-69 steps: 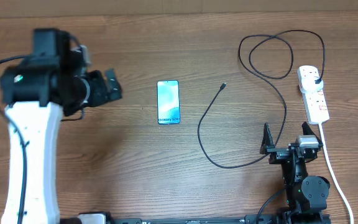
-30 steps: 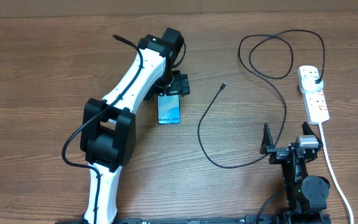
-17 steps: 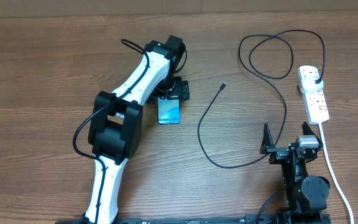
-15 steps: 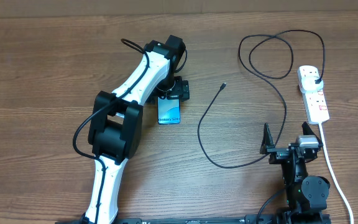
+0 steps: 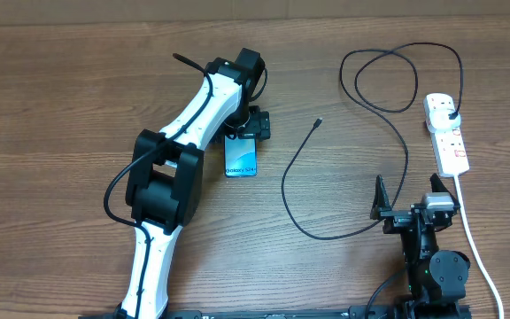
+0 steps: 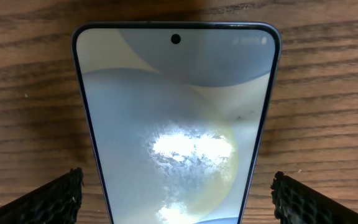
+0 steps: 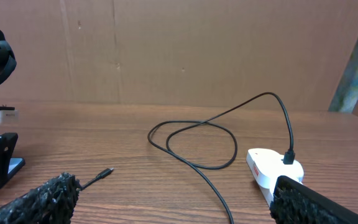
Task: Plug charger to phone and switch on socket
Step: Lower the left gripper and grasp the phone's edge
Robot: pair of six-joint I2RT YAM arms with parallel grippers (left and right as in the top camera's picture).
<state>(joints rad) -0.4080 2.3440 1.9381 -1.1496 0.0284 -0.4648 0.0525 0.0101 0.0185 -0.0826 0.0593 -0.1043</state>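
Field notes:

- The left gripper [image 5: 244, 129] is seen with its jaws spread wide, set over the far end of the phone [image 5: 242, 158]. In the wrist view one finger [image 6: 51, 199] is seen on each side of the phone [image 6: 176, 124], clear of its long edges. Nothing is gripped.
- The right gripper [image 5: 407, 199] is also held fully spread and empty, near the front edge of the table [image 5: 78, 71].
- The phone lies flat, screen up, mid-table. Bare wood is noted on both of its long sides and at its near end.
- The charger [image 5: 406, 155] is looped at the far right. Its connector tip [image 5: 318, 122] lies right of the phone, well apart from it.
- The charger's plug [image 7: 289, 158] is seated in the socket [image 5: 447, 137].
- The socket lies close to the table's right edge. Its white cord [image 5: 472, 239] is trailed forward past the right arm.
- The cable's long curve is laid between the phone and the right gripper
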